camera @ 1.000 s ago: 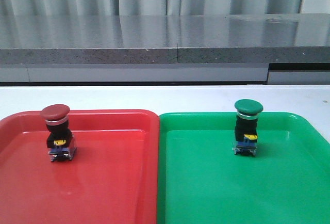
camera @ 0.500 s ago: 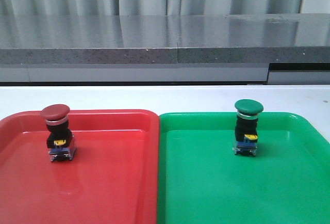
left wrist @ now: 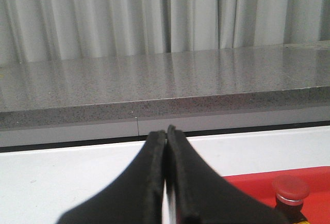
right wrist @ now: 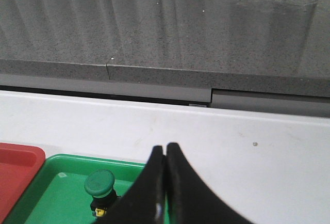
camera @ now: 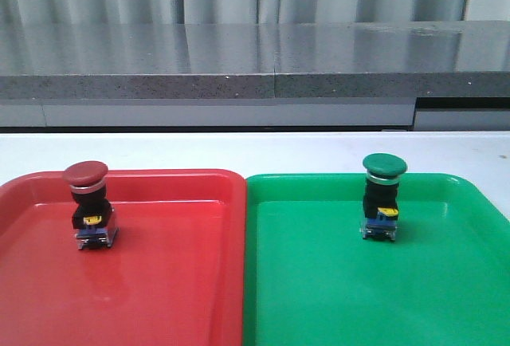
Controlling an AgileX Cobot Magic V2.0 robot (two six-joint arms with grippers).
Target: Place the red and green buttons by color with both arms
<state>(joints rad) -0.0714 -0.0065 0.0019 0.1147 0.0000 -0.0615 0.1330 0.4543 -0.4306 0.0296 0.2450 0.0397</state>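
Observation:
The red button (camera: 89,204) stands upright in the red tray (camera: 159,282), near its far left. The green button (camera: 382,194) stands upright in the green tray (camera: 358,298), toward its far side. Neither arm shows in the front view. My left gripper (left wrist: 166,132) is shut and empty, held above the table; the red button's cap (left wrist: 291,189) shows beside it. My right gripper (right wrist: 165,147) is shut and empty; the green button (right wrist: 99,185) stands in the green tray (right wrist: 62,198) beside it.
The two trays lie side by side on a white table (camera: 255,151). A grey stone counter (camera: 255,59) runs along the far side, with grey curtains behind it.

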